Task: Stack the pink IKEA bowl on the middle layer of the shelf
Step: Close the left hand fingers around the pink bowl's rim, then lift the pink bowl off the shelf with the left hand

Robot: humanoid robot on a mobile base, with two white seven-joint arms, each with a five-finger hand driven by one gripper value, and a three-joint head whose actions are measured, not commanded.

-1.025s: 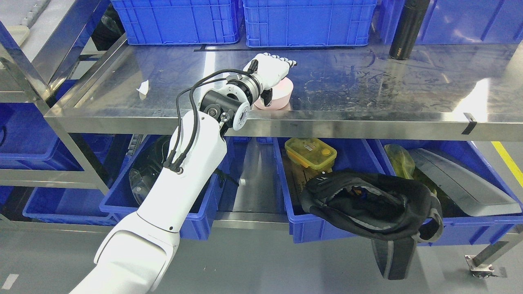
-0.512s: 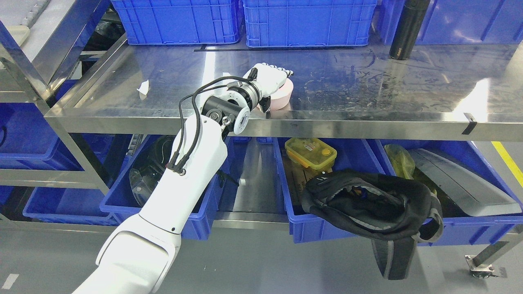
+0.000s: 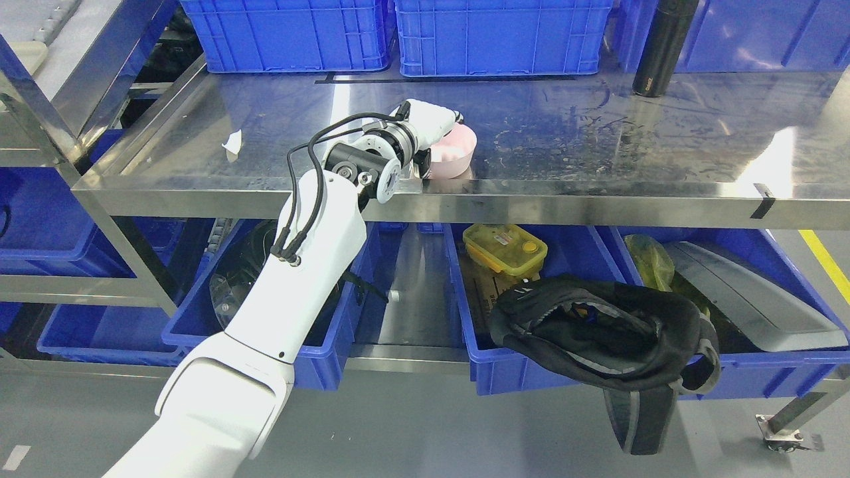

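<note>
The pink bowl [image 3: 457, 154] stands on the steel middle shelf [image 3: 597, 146], close to its front edge, with its opening facing up and partly in sight. My left hand [image 3: 435, 141] is at the bowl's left rim. Its white fingers [image 3: 446, 117] curl over the rim and the dark thumb pad presses the outer wall, so it is shut on the bowl. The wrist and hand hide the bowl's left side. I cannot tell whether another bowl sits under it. My right arm is out of view.
Three blue crates [image 3: 292, 33] [image 3: 501, 33] line the back of the shelf, and a black bottle [image 3: 661, 46] stands at the back right. A white paper scrap [image 3: 232, 141] lies at the left. Below, blue bins hold a yellow box [image 3: 505, 247] and a black bag [image 3: 604, 332].
My left hand has turned from lying over the bowl's top to gripping its left rim, and it has drawn back slightly leftwards. The bowl's inside now shows.
</note>
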